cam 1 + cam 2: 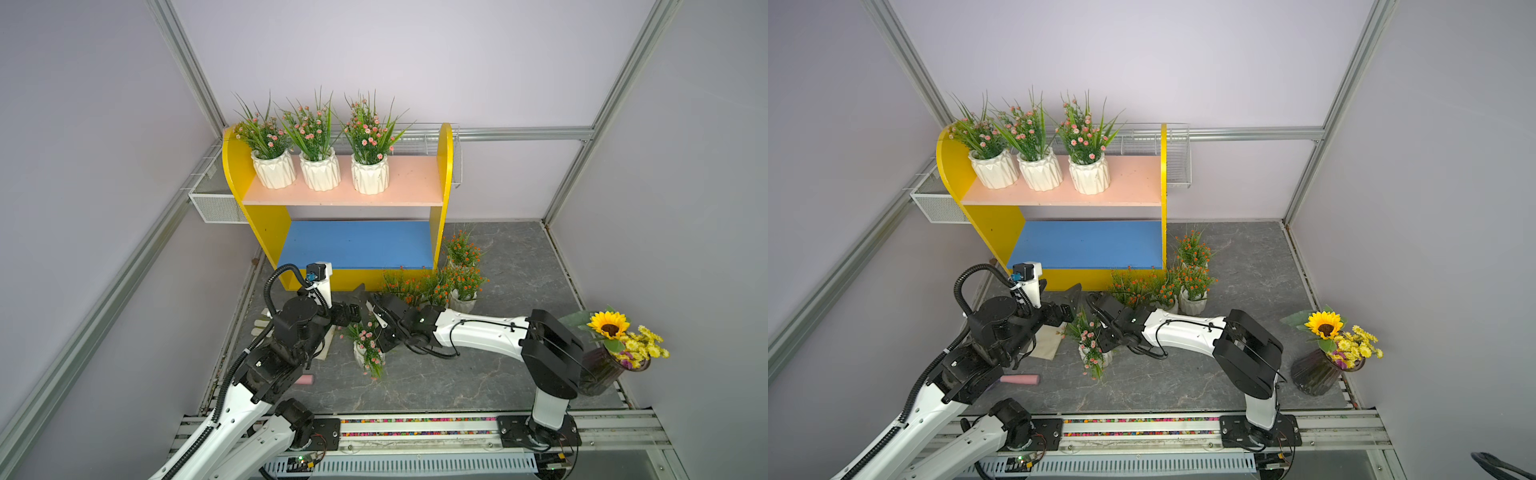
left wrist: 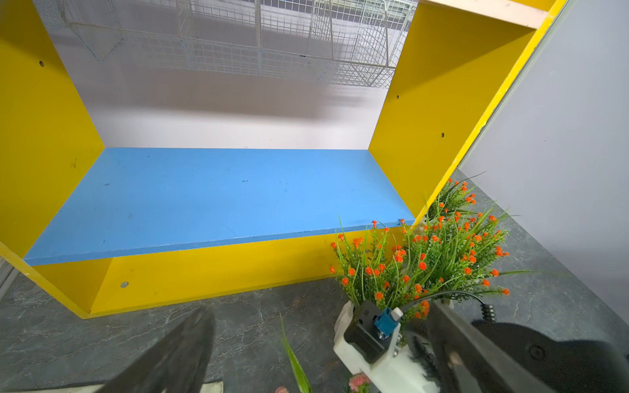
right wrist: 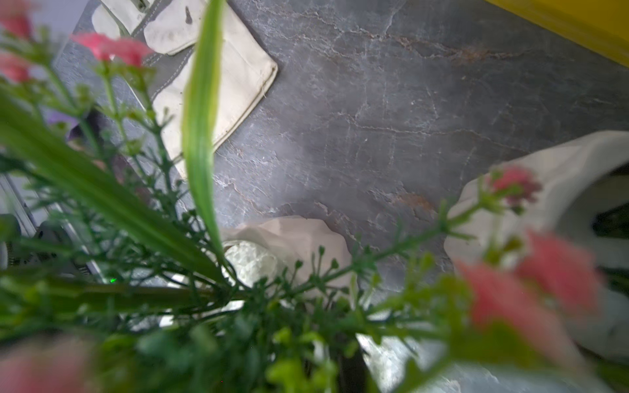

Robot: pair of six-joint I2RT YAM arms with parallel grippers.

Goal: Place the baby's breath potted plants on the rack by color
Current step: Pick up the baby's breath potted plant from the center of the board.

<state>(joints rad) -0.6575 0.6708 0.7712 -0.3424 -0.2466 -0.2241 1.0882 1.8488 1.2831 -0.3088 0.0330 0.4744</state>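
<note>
Pale lilac panel walls (image 1: 457, 62) meet in a corner, framed by silver aluminium profiles (image 1: 189, 70). The dark grey marble-patterned surface (image 1: 519, 270) is evenly lit. White wire mesh baskets (image 1: 216, 203) hang along the walls near that corner.

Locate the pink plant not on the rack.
In both top views the pink plant stands on the tabletop before the rack, beside the right gripper.

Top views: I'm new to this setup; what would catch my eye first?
The yellow-sided rack at the back, with three pink plants in a row on its upper board and its blue lower board bare. Then the orange plants clustered on the floor by its right foot, and the sunflower bouquet at the far right.
</note>
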